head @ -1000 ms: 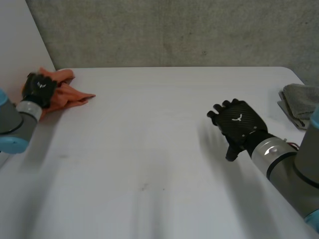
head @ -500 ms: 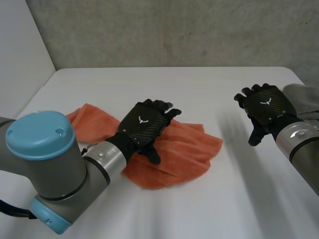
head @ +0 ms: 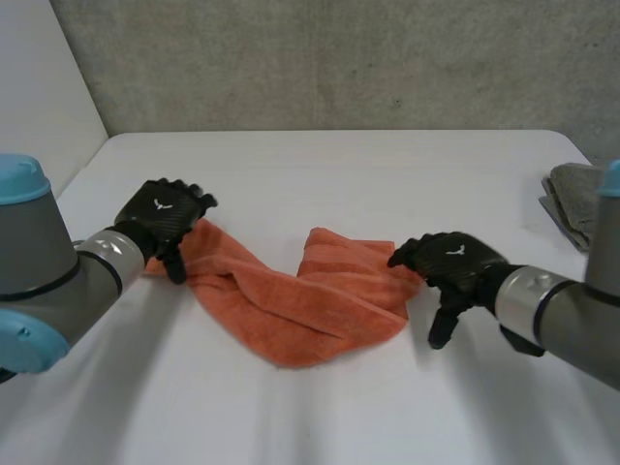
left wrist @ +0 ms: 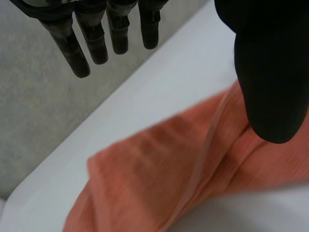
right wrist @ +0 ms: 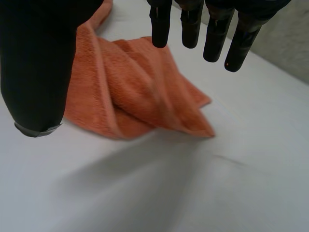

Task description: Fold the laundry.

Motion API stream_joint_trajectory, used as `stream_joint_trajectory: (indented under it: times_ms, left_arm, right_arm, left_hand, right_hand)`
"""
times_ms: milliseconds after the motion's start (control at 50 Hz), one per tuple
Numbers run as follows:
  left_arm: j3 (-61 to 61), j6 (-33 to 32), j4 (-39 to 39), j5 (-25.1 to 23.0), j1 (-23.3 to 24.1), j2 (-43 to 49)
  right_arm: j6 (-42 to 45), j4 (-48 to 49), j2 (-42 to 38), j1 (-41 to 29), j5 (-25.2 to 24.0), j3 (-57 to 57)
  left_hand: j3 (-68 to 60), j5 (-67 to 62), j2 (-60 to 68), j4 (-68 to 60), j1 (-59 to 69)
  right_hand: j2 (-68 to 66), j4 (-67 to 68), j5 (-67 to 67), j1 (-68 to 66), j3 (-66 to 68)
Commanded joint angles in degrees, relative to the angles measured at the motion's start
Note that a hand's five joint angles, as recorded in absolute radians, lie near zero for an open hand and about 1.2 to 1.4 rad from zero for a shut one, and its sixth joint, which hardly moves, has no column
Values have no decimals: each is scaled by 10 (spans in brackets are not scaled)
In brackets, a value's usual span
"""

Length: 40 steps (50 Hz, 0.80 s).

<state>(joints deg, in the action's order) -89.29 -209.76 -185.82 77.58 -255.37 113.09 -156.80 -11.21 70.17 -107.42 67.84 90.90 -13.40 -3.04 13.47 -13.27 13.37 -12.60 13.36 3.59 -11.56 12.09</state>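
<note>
The left hand [head: 163,215] hides one end of the orange towel [head: 291,305] under its fingers. The right hand [head: 450,263] hides the other corner. Beyond its wrist, a grey cloth [head: 581,199] is cut off.

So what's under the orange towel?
The white table shows all around the orange towel, so it lies on that. It is bunched over itself, so anything beneath the folds is hidden.
</note>
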Motion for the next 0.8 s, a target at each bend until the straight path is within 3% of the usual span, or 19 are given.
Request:
stream_joint_trajectory:
  times_ms: [20, 260, 380, 440, 460, 500, 560, 660, 720, 800]
  left_arm:
    - [74, -57, 25, -1, -46, 98]
    - [105, -54, 31, -24, -56, 151]
    - [105, -53, 31, -23, -50, 151]
    - [105, -55, 30, -21, -47, 151]
    - [104, -54, 30, -20, -47, 149]
    - [104, -52, 27, -17, -43, 142]
    - [100, -51, 26, -7, -35, 103]
    - [91, -24, 26, 6, -18, 10]
    - [87, 19, 26, 6, -11, -67]
    - [85, 85, 25, 4, -14, -190]
  right_arm:
    - [-98, 30, -54, -38, 11, -14]
    - [-154, 93, -107, -84, 58, -26]
    - [-153, 105, -140, -113, 87, -55]
    - [-150, 106, -151, -121, 98, -65]
    - [-151, 109, -156, -124, 108, -70]
    - [-150, 113, -157, -125, 120, -76]
    - [-146, 122, -148, -123, 150, -86]
    - [-137, 121, -98, -119, 154, -106]
    - [-105, 115, -39, -118, 154, -123]
    - [0, 98, 51, -112, 148, -159]
  left_hand:
    - [-52, -56, 51, -54, 53]
    - [-340, -343, 339, -341, 340]
    - [-666, -669, 665, -667, 666]
    - [-666, -670, 665, -667, 666]
    - [-666, -670, 665, -667, 666]
    - [-666, -670, 665, -667, 666]
    - [-666, -670, 665, -667, 666]
    - [-666, -670, 665, -667, 666]
    - [-666, -670, 665, -667, 666]
    - [-666, -670, 665, -667, 666]
  right_hand:
    - [-81, 73, 71, -91, 86]
    - [-113, 105, 103, -123, 118]
    - [-254, 246, 244, -264, 259]
    - [-373, 365, 363, -383, 378]
    - [-522, 514, 512, -532, 527]
    - [-673, 666, 664, -684, 678]
    - [-674, 666, 664, -684, 679]
    - [-674, 666, 664, -684, 679]
    - [-674, 666, 664, -684, 679]
    - [-674, 666, 664, -684, 679]
